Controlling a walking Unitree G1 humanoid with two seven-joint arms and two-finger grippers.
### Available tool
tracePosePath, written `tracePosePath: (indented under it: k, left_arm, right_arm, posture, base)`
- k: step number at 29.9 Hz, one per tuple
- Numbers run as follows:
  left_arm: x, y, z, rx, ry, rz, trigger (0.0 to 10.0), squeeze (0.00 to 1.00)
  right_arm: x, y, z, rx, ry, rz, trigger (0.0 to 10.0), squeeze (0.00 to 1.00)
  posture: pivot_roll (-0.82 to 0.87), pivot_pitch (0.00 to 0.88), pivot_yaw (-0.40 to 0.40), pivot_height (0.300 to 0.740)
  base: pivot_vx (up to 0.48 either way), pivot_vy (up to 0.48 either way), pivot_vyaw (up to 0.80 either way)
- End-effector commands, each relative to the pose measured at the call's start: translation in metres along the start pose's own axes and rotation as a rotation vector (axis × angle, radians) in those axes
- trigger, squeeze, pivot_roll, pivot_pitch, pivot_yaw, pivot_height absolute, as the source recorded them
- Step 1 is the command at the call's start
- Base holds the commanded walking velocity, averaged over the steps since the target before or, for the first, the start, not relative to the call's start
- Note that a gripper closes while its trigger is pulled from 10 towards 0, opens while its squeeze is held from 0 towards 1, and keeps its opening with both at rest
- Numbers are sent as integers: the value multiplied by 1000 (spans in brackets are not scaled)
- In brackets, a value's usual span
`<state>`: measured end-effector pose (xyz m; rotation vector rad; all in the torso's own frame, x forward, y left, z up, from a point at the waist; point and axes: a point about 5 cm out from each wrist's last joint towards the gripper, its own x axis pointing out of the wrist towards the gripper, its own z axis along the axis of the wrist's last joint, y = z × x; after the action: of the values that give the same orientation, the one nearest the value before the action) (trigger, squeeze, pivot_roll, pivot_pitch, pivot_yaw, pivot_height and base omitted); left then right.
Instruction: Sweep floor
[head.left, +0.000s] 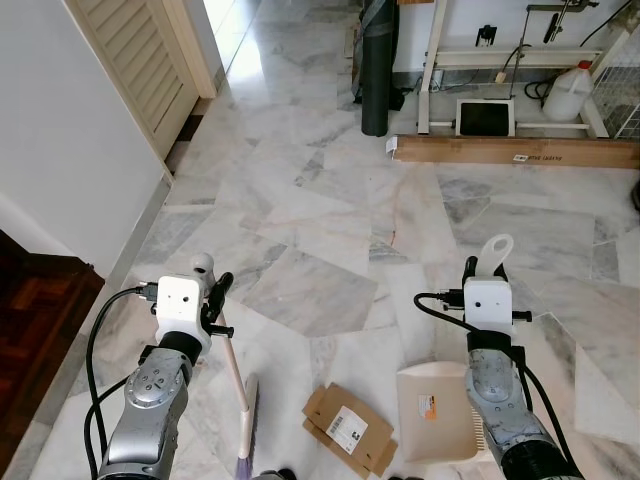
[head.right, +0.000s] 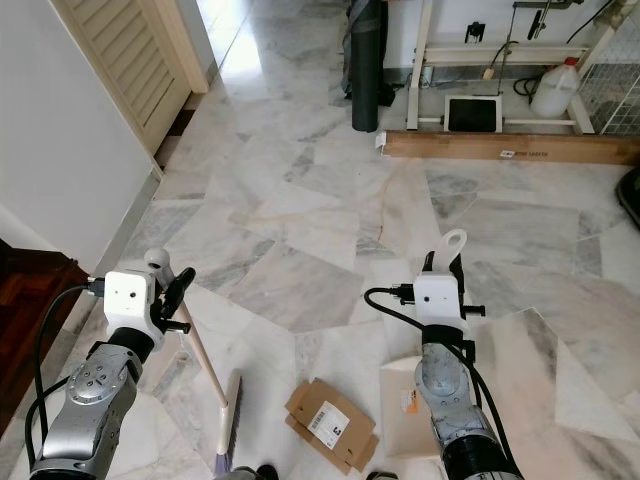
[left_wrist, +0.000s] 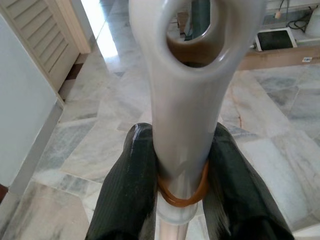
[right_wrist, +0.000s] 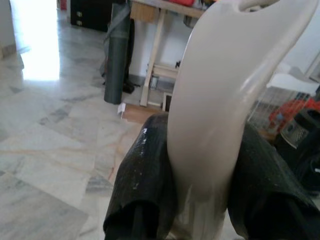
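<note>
My left gripper (head.left: 210, 285) is shut on the pale handle of a broom (head.left: 236, 375), whose purple bristles (head.left: 246, 435) rest on the marble floor (head.left: 320, 210) near my feet. In the left wrist view both black fingers (left_wrist: 127, 190) clamp the broom handle (left_wrist: 187, 100) just above an orange ring. My right gripper (head.left: 485, 268) is shut on the upright handle (head.left: 495, 248) of a cream dustpan (head.left: 435, 410) lying flat on the floor. A flattened piece of brown cardboard (head.left: 350, 428) with a white label lies between bristles and dustpan. The right wrist view shows fingers (right_wrist: 142, 180) pressed against the dustpan handle (right_wrist: 220, 100).
A white wall (head.left: 60, 130) and louvred door (head.left: 140, 60) run along my left, with dark wooden flooring (head.left: 30, 320) below. Far ahead stand a dark rolled mat (head.left: 378, 70), a long cardboard box (head.left: 515, 151), a white shelf frame (head.left: 500, 60) and a white jug (head.left: 568, 93).
</note>
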<state>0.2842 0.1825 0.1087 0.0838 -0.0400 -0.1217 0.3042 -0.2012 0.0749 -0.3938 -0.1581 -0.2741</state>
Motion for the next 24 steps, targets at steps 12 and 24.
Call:
tracePosePath:
  k: [12, 24]
  left_arm:
    - [-3, 5, -3, -21, 52, -36, 10000, 0]
    - [10, 8, 9, -10, -39, 44, 10000, 0]
  right_arm:
    - [-43, 17, -43, -13, 216, 93, 10000, 0]
    - [-42, 28, -48, 99, 350, 212, 10000, 0]
  posture:
    - [145, 226, 142, 740]
    - [117, 223, 120, 740]
  base:
    - [0, 0, 0]
    - [0, 0, 0]
